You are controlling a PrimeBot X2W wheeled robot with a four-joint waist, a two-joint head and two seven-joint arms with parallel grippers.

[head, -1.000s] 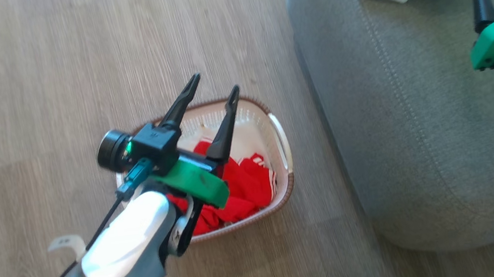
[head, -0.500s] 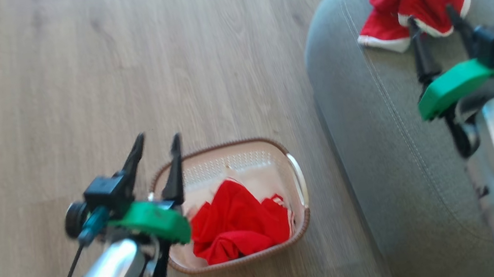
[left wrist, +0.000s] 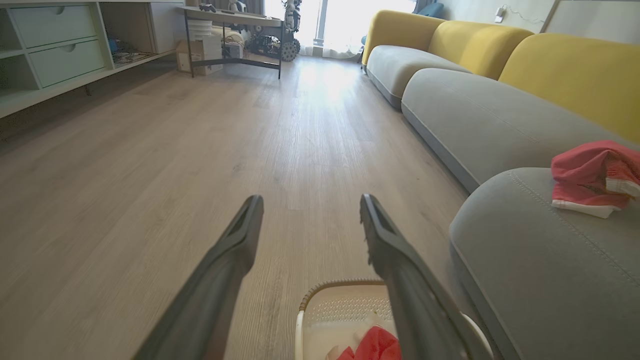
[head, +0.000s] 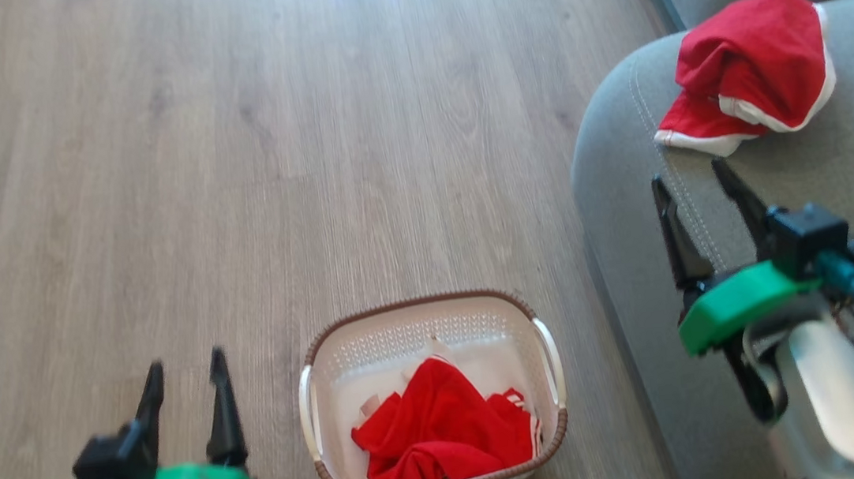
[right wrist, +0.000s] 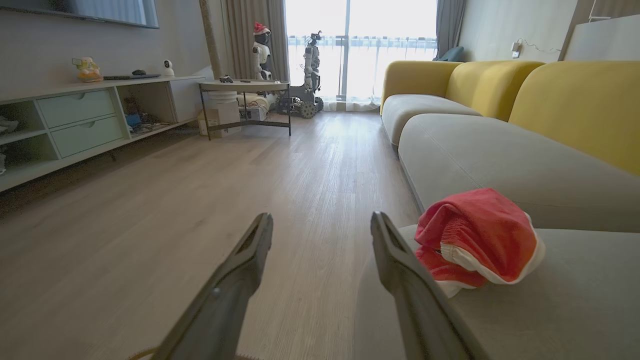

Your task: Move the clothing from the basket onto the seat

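Note:
One red garment with white trim (head: 754,70) lies bunched on the grey-green seat (head: 825,174), also seen in the right wrist view (right wrist: 477,240) and the left wrist view (left wrist: 595,175). The other red garment (head: 443,432) sits crumpled in the cream basket (head: 424,327) on the floor. My left gripper (head: 183,368) is open and empty, low at the left of the basket. My right gripper (head: 694,180) is open and empty, over the seat's front corner, a short way in front of the garment there.
Wood floor (head: 229,173) spreads left of and beyond the basket. The sofa continues with more grey cushions (right wrist: 480,150) and yellow backs (right wrist: 575,105). Far off stand a low cabinet (right wrist: 85,125), a small table (right wrist: 245,100) and parked robots (right wrist: 310,70).
The head camera has swung, so the whole picture shifted. My left arm has pulled back from above the basket to its left side; the right gripper now shows in full, still open.

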